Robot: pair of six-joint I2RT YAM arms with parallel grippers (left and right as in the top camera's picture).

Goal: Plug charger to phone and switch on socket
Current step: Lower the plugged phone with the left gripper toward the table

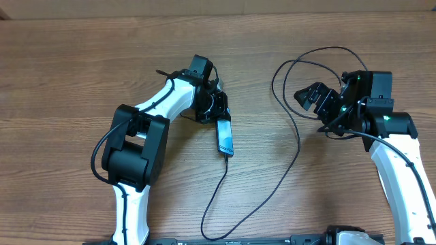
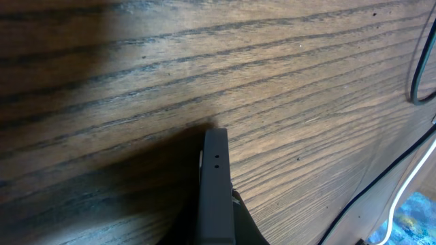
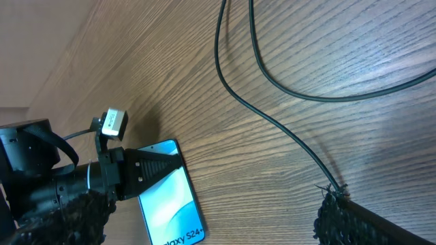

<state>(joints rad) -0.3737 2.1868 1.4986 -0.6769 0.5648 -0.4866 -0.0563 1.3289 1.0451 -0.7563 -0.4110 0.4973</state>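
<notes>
The phone [image 1: 225, 138] is held tilted on its long edge on the wooden table with its blue screen toward my right gripper, also seen in the right wrist view [image 3: 167, 197]. My left gripper [image 1: 219, 112] is shut on its far end; the left wrist view shows the phone edge-on [image 2: 216, 184] between the jaws. The charger, a thin black cable [image 1: 298, 146], runs from the phone's near end, loops past the front edge and comes back toward my right gripper [image 1: 319, 102]. That gripper is open [image 3: 208, 207], and the cable [image 3: 272, 129] passes on the table beneath its right finger. The socket is out of view.
A loop of the black cable [image 1: 306, 61] lies on the table behind the right gripper. A white cord [image 2: 400, 197] and another stretch of black cable [image 2: 417, 68] show at the right edge of the left wrist view.
</notes>
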